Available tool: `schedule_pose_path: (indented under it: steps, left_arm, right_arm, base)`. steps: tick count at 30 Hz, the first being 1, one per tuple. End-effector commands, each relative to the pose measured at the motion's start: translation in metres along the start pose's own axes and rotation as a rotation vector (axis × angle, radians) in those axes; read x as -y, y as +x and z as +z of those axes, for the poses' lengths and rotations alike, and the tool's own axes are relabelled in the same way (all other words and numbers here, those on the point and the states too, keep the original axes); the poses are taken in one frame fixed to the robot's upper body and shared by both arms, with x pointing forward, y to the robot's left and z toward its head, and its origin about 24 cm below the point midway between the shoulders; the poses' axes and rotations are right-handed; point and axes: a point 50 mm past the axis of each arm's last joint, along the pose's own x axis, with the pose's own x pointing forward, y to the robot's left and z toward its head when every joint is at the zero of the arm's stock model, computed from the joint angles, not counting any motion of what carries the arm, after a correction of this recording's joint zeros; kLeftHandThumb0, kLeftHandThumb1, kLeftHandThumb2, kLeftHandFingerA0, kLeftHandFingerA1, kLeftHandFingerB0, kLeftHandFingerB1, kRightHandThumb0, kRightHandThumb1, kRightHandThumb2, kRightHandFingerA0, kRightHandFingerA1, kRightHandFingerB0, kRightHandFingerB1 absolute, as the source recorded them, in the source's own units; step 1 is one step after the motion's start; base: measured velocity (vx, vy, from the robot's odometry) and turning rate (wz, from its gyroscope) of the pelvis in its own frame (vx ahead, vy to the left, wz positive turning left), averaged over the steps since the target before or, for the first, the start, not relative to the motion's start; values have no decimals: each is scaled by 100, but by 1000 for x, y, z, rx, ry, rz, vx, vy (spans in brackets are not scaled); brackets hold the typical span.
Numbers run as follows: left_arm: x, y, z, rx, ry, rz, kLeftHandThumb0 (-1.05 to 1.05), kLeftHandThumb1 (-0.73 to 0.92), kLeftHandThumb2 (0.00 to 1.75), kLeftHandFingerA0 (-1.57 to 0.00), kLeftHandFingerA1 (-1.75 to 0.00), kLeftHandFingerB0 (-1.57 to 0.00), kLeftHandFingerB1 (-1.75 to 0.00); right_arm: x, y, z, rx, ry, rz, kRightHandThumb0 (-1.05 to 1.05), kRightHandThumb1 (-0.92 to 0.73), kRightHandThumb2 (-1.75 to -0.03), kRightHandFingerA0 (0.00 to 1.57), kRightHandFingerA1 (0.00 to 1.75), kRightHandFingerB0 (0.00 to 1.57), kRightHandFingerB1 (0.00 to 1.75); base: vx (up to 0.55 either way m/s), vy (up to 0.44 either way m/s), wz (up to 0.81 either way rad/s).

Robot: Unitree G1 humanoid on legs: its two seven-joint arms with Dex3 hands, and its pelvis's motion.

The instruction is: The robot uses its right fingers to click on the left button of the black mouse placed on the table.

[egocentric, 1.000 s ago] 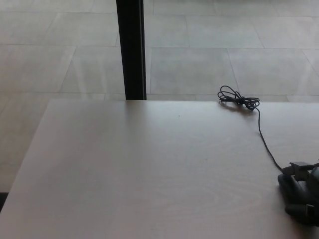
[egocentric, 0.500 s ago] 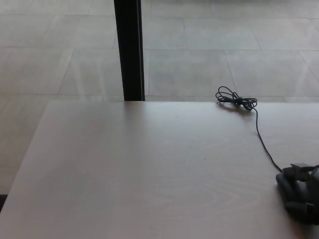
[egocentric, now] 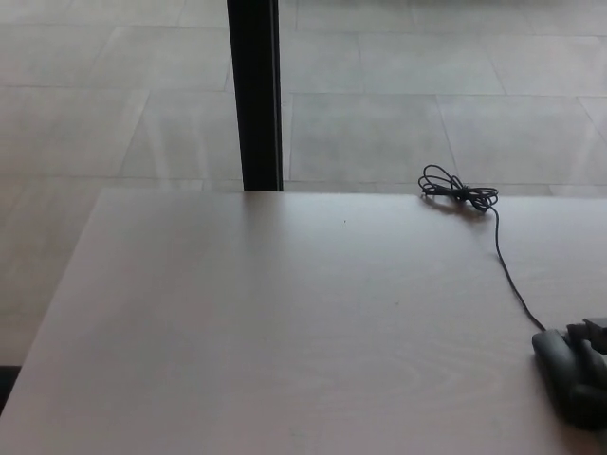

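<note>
The black mouse (egocentric: 567, 372) sits at the desk's (egocentric: 285, 332) right edge with the right robot hand (egocentric: 593, 334) crowding it, fingers unreadable, so a blind press could miss the left button or tug the cable (egocentric: 503, 265).

The table (egocentric: 285, 322) is pale wood-look, matt, with faint grain. At its right edge the black mouse (egocentric: 561, 372) looks like matt plastic; its thin cable (egocentric: 503, 265) is dark and smooth. The floor tiles (egocentric: 379, 114) are glossy, the post (egocentric: 254, 95) flat black
</note>
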Motion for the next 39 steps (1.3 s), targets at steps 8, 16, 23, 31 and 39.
schedule_pose_path:
  steps: [8, 16, 23, 31, 39]
  left_arm:
    - [-3, 1, 7, 24, 8, 4, -93, 92, 77, -70, -54, -53, -42]
    - [-3, 1, 7, 21, 0, 15, -92, 92, 75, -69, -53, -59, -45]
    - [-3, 1, 7, 23, 23, 7, -88, 77, 115, -62, -62, -55, -55]
    - [-3, 1, 7, 15, -17, 18, -93, 92, 74, -69, -54, -60, -44]
    - [-6, 0, 4, 15, -6, 18, -89, 76, 114, -63, -63, -54, -55]
  right_arm:
    - [-36, -13, 29, 146, -137, 145, -80, -92, -68, 24, 47, 35, 32]
    - [-19, 2, 38, 151, -135, 87, -80, -92, -68, 25, 45, 33, 32]
    - [-5, 11, 36, 141, -103, 30, -81, -92, -68, 24, 47, 33, 32]
    - [4, 18, 37, 150, -134, 13, -77, -87, -67, 27, 46, 35, 33]
    - [26, 22, 32, 130, -115, -70, -71, -87, -66, 29, 45, 34, 33]
  base:
    - [0, 0, 0]
    - [0, 0, 0]
    - [0, 0, 0]
    - [0, 0, 0]
    - [0, 0, 0]
